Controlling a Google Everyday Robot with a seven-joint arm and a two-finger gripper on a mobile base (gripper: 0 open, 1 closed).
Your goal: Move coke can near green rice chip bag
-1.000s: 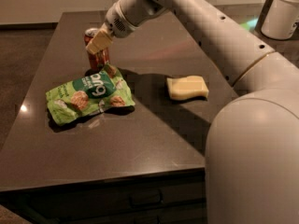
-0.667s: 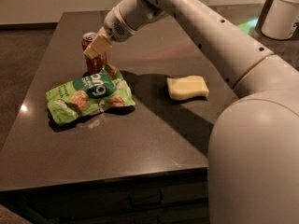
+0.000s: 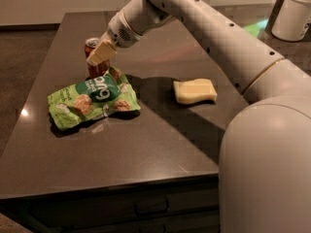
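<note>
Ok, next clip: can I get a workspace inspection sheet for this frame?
Surface: dark table, drawer below.
Job's things: can upright at the far edge of the bag, which lies flat.
Clutter: pale yellow block right of the bag, apart from it.
Grippers: claw at the can's upper part.
Cables: nothing seen.
Surroundings: white container far right; brown floor left.

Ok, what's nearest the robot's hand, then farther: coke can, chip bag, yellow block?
The hand is at the back left.
1. coke can, right at it.
2. green chip bag, just in front.
3. yellow block, far off right.
</note>
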